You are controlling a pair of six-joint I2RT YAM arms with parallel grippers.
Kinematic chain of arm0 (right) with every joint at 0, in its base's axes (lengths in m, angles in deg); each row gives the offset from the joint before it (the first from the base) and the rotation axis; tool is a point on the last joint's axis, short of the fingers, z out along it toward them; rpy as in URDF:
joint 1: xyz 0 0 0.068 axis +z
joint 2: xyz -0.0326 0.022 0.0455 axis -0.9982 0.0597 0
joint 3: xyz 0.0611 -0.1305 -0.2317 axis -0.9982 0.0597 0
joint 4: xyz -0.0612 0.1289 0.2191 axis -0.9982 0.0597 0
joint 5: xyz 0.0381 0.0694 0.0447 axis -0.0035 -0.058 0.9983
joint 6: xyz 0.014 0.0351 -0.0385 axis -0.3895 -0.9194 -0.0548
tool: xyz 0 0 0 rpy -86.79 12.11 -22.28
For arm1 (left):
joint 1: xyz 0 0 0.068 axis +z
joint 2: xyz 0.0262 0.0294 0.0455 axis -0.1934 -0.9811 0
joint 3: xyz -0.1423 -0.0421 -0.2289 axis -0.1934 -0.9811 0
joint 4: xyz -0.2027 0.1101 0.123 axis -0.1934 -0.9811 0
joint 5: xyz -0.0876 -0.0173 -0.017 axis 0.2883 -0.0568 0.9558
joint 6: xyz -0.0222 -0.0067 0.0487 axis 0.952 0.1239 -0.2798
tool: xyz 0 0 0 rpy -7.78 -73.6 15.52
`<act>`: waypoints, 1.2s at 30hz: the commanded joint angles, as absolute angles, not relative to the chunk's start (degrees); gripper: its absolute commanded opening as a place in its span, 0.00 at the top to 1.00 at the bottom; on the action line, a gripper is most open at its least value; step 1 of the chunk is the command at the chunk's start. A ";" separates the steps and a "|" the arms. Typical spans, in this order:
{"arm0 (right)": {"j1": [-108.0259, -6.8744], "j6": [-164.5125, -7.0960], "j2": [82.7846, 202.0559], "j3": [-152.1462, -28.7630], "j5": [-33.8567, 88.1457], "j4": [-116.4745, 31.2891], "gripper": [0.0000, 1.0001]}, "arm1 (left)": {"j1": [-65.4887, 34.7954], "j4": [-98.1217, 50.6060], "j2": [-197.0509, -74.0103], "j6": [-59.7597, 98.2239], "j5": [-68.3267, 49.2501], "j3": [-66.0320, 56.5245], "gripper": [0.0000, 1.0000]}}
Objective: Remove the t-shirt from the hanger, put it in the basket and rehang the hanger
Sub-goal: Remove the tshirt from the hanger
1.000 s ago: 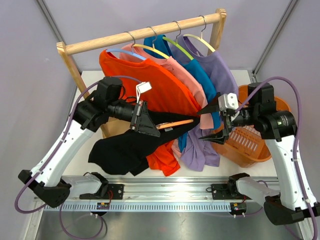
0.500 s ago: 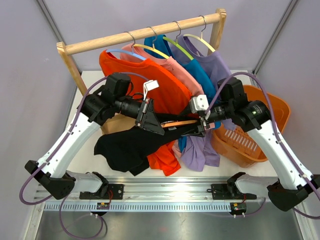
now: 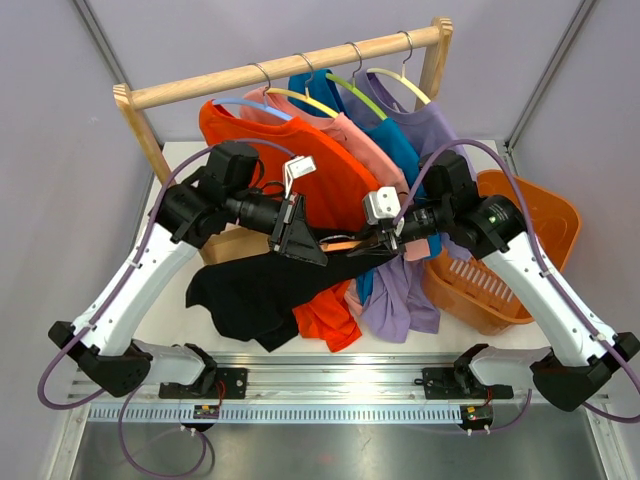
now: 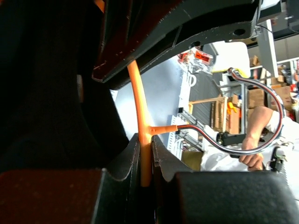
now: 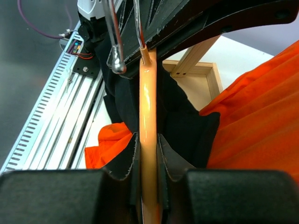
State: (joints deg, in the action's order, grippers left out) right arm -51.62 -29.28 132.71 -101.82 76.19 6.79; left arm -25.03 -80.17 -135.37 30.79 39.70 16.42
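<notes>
A black t-shirt (image 3: 255, 295) hangs from an orange hanger (image 3: 345, 243) that both arms hold level in front of the rack. My left gripper (image 3: 320, 258) is shut on the hanger bar (image 4: 141, 116) just below its metal hook (image 4: 261, 116). Black cloth (image 4: 46, 93) fills the left of that wrist view. From the right, my right gripper (image 3: 386, 240) is shut on the hanger's other arm (image 5: 148, 93), with its fingertips (image 5: 148, 142) pinching the glossy bar. The black t-shirt (image 5: 187, 121) drapes below it, over the orange shirt.
A wooden rail (image 3: 290, 65) carries an orange shirt (image 3: 330, 180) and pink, blue and purple shirts (image 3: 440, 140) on hangers just behind the grippers. An orange basket (image 3: 515, 270) stands at the right. A wooden frame (image 3: 235, 245) lies under the left arm.
My right gripper swung left from the basket to the hanger and closed on its bar. The left arm shifted a little with the hanger still gripped.
</notes>
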 commanded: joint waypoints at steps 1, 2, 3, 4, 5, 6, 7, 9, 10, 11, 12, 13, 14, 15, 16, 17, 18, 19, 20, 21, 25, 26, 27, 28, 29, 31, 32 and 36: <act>-51.16 -31.26 131.57 -102.80 74.18 3.22 0.92 | -25.32 -78.59 -134.83 28.13 34.60 20.72 1.00; -51.16 -32.05 131.39 -102.54 73.65 2.87 1.00 | -25.23 -79.12 -134.66 28.04 33.37 20.98 1.00; -51.16 -32.58 131.13 -102.19 72.60 2.34 1.00 | -25.15 -79.21 -134.31 28.13 30.74 21.25 1.00; -51.16 -32.76 130.52 -101.40 72.24 1.73 1.00 | -24.97 -79.47 -134.04 28.22 29.15 21.69 0.98; -51.16 -33.54 130.16 -100.87 71.80 1.38 1.00 | -24.88 -79.91 -133.78 28.31 27.83 21.86 0.97; -51.16 -34.33 129.81 -100.34 70.84 0.76 1.00 | -24.80 -79.91 -133.08 28.39 25.55 21.95 0.93; -51.16 -35.12 129.11 -99.38 70.22 -0.46 1.00 | -24.62 -80.09 -132.73 28.48 24.23 22.13 0.90; -51.24 -37.32 128.23 -98.58 68.46 -1.52 1.00 | -24.62 -80.00 -131.32 28.75 20.46 22.22 0.77; -51.25 -37.94 127.62 -98.06 67.76 -2.22 1.00 | -24.62 -80.00 -130.79 28.92 18.95 22.30 0.68; -51.25 -38.99 127.35 -97.79 67.23 -2.40 1.00 | -24.62 -79.65 -130.18 29.10 17.98 22.22 0.66; -51.25 -39.26 127.08 -97.62 66.36 -2.49 1.00 | -24.53 -79.56 -129.65 29.18 16.67 22.13 0.63; -51.25 -39.52 126.47 -97.18 66.09 -2.76 1.00 | -24.53 -79.30 -128.69 29.36 15.26 22.13 0.56; -51.25 -39.96 126.29 -96.91 65.91 -2.67 1.00 | -24.53 -79.21 -128.24 29.71 14.03 21.87 0.45; -51.25 -40.49 125.94 -96.65 65.47 -2.84 1.00 | -24.53 -79.21 -127.72 29.63 12.28 21.78 0.41; -51.25 -40.93 125.68 -96.30 65.30 -3.02 1.00 | -24.53 -79.12 -127.02 29.54 11.04 21.78 0.36; -51.25 -42.06 125.59 -96.12 64.95 -2.94 1.00 | -24.53 -78.95 -126.57 29.71 9.98 21.78 0.31; -51.25 -42.95 125.50 -95.95 63.99 -3.54 1.00 | -24.53 -78.95 -126.13 29.80 7.62 22.04 0.29; -51.25 -43.91 125.41 -95.77 63.37 -3.64 1.00 | -24.53 -79.21 -125.96 30.06 5.95 22.48 0.26; -51.25 -45.75 125.41 -95.68 61.88 -3.72 1.00 | -24.53 -80.17 -125.52 30.67 4.36 22.92 0.23; -51.25 -47.07 125.41 -95.68 60.91 -3.73 1.00 | -24.53 -80.96 -125.34 30.94 1.48 24.05 0.23; -51.16 -53.58 125.24 -95.77 56.69 -4.25 1.00 | -24.97 -85.70 -124.02 33.75 -5.13 25.29 0.22; -51.24 -55.59 125.24 -95.68 55.90 -4.17 1.00 | -25.32 -86.32 -123.59 35.76 -6.27 24.86 0.22; -51.16 -56.57 125.24 -95.59 55.63 -4.43 1.00 | -26.02 -86.68 -123.41 37.00 -7.94 24.25 0.22; -51.16 -58.75 125.58 -95.68 55.45 -4.34 1.00 | -26.72 -86.68 -123.32 38.40 -8.74 22.41 0.22; -51.16 -59.56 125.94 -95.85 55.10 -4.17 1.00 | -27.60 -86.42 -123.32 41.55 -10.14 21.44 0.23; -50.54 -60.70 127.08 -96.38 54.40 -3.37 1.00 | -31.02 -84.41 -123.32 44.90 -14.70 18.46 0.23; -50.19 -60.80 127.26 -96.38 53.70 -3.46 1.00 | -32.17 -83.79 -123.32 48.31 -16.99 17.66 0.23; -48.44 -61.58 128.75 -97.26 52.55 -3.81 1.00 | -39.10 -81.85 -125.77 53.52 -28.05 16.68 0.24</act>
